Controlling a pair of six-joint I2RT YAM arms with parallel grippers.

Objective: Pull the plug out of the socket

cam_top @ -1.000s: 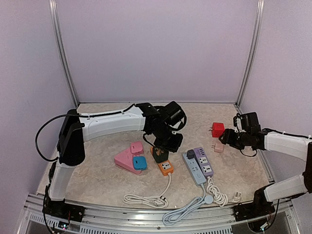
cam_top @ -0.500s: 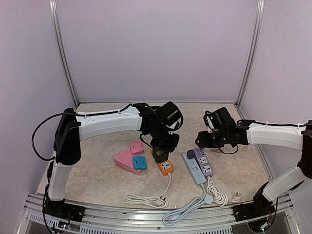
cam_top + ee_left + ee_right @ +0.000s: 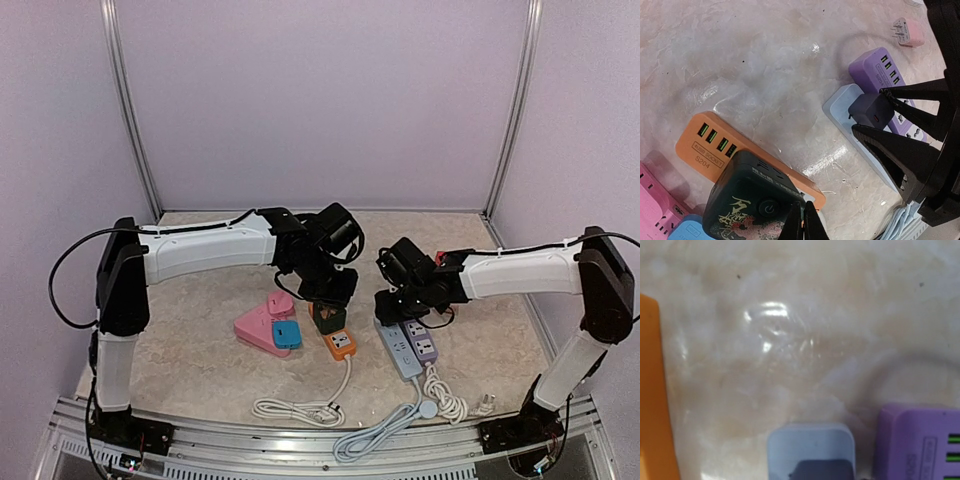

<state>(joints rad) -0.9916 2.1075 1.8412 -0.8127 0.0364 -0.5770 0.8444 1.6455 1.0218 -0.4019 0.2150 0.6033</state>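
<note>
Dark plug [image 3: 869,113] on the blue power strip [image 3: 840,106] sits between the right gripper's [image 3: 868,109] parted jaws; left gripper [image 3: 802,223] closed

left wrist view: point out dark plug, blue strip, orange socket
dark plug [image 3: 870,111], left wrist view, top face
blue strip [image 3: 839,109], left wrist view, bare end
orange socket [image 3: 715,148], left wrist view, port face

We are looking into a robot lab cell: plain lilac panels [image 3: 320,100] on metal posts [image 3: 130,110] box in a marble-look worktop [image 3: 200,365], with a left arm [image 3: 210,250] and a right arm [image 3: 520,272] bolted at its edge.
</note>
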